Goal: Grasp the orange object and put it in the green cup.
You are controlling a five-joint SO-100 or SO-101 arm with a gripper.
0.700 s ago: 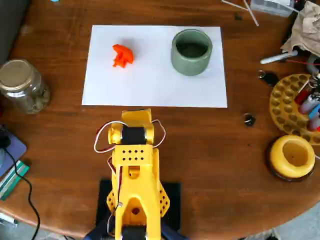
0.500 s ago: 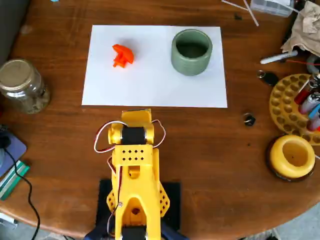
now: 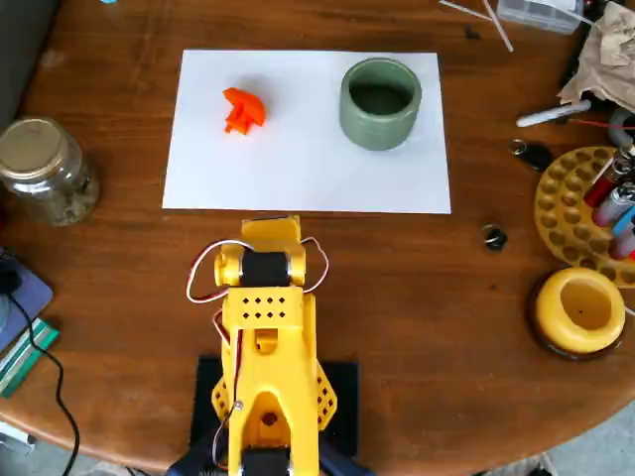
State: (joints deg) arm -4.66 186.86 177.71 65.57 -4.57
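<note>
Plenty of open room on the white sheet (image 3: 298, 159) from where I was watching through the overhead view. The orange object (image 3: 242, 109) sat on the sheet's upper left part, well apart from the green cup (image 3: 380, 102), which stood upright near the upper right corner with its dark hollow facing the camera. Bare paper lay between them and along the whole lower half of the sheet.

That orange piece was lumpy, so calling a long axis was iffy; it looked slightly taller than wide in the picture, with a bulge toward the right.

My yellow arm (image 3: 266, 337) was folded up below the sheet's lower edge, and the end effector (image 3: 270, 230) just about reached that edge. I couldn't tell how far open it was from above; it had hold of nothing I could see.

Clutter hugged the desk (image 3: 417, 288) edges: a glass jar (image 3: 45, 169) on the left, a yellow holder (image 3: 583, 309) and a pen tray (image 3: 585, 203) on the right.
</note>
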